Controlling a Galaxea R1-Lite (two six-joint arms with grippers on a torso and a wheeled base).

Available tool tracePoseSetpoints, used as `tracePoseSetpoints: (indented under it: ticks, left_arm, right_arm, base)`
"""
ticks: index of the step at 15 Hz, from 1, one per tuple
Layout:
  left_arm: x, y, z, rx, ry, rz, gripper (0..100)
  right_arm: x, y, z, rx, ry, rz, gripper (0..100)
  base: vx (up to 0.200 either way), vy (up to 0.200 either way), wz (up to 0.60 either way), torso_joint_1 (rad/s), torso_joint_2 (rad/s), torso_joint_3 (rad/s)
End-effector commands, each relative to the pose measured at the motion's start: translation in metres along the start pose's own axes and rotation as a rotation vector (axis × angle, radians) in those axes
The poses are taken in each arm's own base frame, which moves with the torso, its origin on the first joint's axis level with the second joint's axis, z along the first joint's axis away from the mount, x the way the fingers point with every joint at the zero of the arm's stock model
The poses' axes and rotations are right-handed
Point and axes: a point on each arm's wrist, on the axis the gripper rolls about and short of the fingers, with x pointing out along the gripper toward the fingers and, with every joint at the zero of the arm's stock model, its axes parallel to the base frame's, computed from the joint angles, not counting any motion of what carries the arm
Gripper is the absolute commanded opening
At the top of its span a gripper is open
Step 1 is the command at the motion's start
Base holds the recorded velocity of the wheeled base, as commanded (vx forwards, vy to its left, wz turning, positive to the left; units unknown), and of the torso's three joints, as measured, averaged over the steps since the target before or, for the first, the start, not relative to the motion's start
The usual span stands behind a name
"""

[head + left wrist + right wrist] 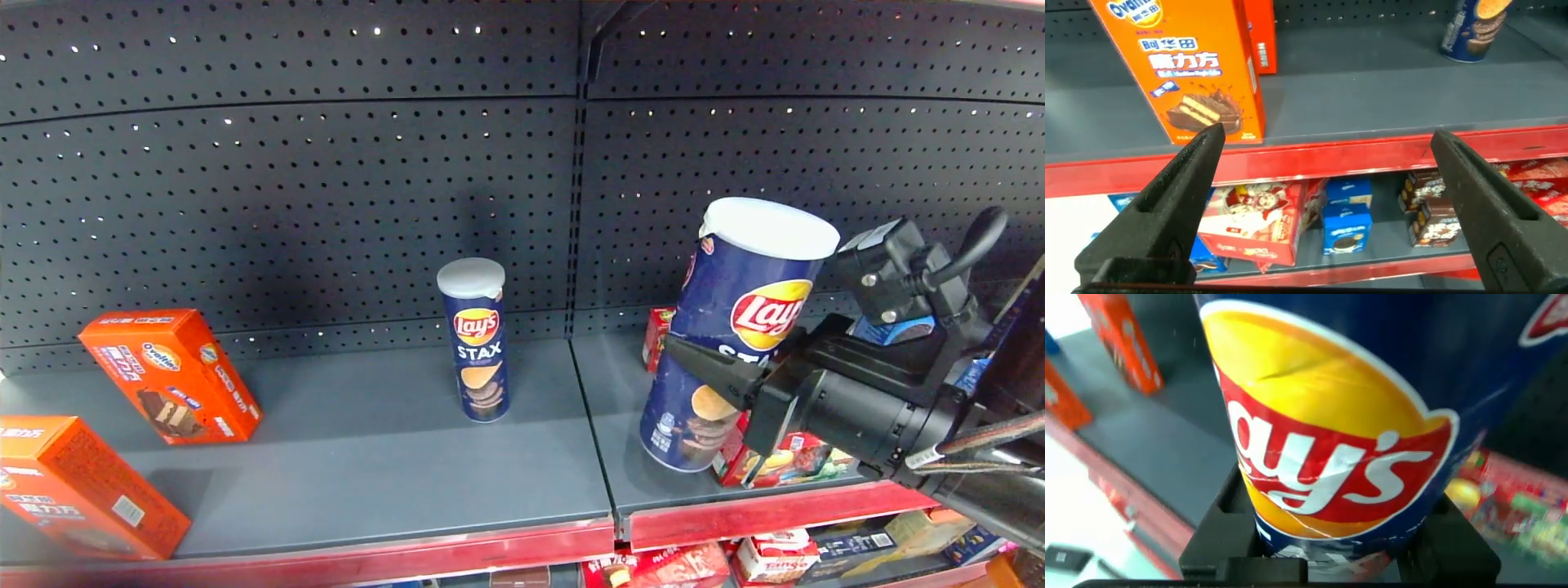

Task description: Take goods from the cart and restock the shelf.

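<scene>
My right gripper (712,382) squeezes 1 can (755,278), leaning, bottom near the shelf (367,457); my left gripper (1327,139) hangs open.

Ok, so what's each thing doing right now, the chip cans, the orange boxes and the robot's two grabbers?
held chip can: lid on, tilted, clamped in the right gripper over the shelf.
standing chip can: lid on, upright on the shelf, untouched.
rear orange box: closed, on the shelf.
front orange box: closed, near the shelf's front edge.
left gripper: open, empty.
right gripper: shut on the held chip can.
</scene>
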Motion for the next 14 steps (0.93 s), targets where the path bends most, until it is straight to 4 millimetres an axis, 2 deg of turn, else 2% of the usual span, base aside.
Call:
tracePoseSetpoints:
  ticks: [1, 2, 3, 6, 9, 14]
  left_arm:
    - [0.013, -0.001, 0.058, -0.086, 0.044, -0.083, 100]
    - [0.025, -0.001, 0.075, -0.097, 0.054, -0.061, 100]
    - [0.032, -0.002, 0.084, -0.092, 0.069, -0.085, 100]
    - [0.071, -0.007, 0.088, -0.001, 0.203, -0.173, 100]
    - [0.106, -0.017, 0.100, -0.023, 0.198, -0.398, 100]
    - [0.171, -0.028, 0.102, -0.035, 0.234, -0.522, 100]
  right_arm:
    - [-0.007, 0.002, -0.005, -0.003, 0.016, 0.000, 0]
    - [-0.008, 0.001, -0.005, -0.003, 0.017, -0.027, 0]
    - [-0.009, 0.001, -0.002, -0.004, 0.008, -0.036, 0]
    - [-0.016, 0.000, 0.001, -0.016, 0.007, -0.040, 0]
    - [-0.019, 0.000, 0.006, -0.018, 0.001, -0.041, 0]
    - [-0.020, -0.002, 0.009, -0.017, -0.004, -0.045, 0]
  base:
    - [0.000, 0.000, 0.00, 0.000, 0.00, 0.000]
    - [0.000, 0.000, 0.00, 0.000, 0.00, 0.000]
    - [0.000, 0.000, 0.00, 0.000, 0.00, 0.000]
    - [0.000, 0.000, 0.00, 0.000, 0.00, 0.000]
    - [0.000, 0.000, 0.00, 0.000, 0.00, 0.000]
    - [0.000, 0.000, 0.00, 0.000, 0.00, 0.000]
